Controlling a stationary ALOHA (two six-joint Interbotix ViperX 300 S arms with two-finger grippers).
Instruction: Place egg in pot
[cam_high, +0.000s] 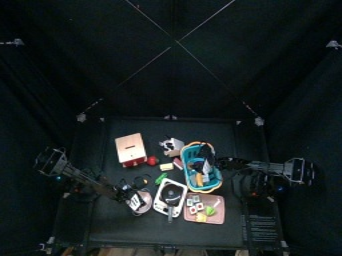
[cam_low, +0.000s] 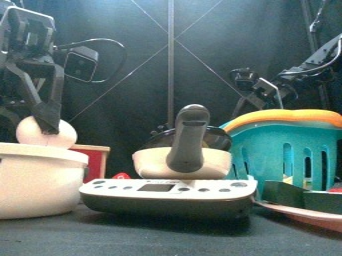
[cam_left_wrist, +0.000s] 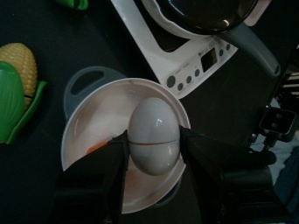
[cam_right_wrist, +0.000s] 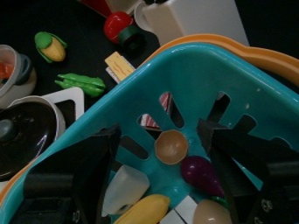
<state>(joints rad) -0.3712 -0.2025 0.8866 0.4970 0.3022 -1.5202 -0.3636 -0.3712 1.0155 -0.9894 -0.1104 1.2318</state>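
Observation:
A white egg (cam_left_wrist: 156, 131) sits between the jaws of my left gripper (cam_left_wrist: 155, 156), which is shut on it just above the white pot (cam_left_wrist: 87, 114). In the front view the egg (cam_low: 40, 131) is at the rim of the pot (cam_low: 34, 185) at the left, with the left gripper (cam_low: 48, 122) on it. From above, the pot (cam_high: 138, 204) is at the table's front left. My right gripper (cam_right_wrist: 163, 142) is open and empty, hanging over the teal basket (cam_right_wrist: 233, 74).
A white scale (cam_low: 167, 193) lies at the front middle, with a pan with a dark knob (cam_low: 187, 152) on top of it. The teal basket (cam_low: 287, 150) holds toy food. A red box (cam_high: 131, 148) stands further back. Corn (cam_left_wrist: 17, 83) lies beside the pot.

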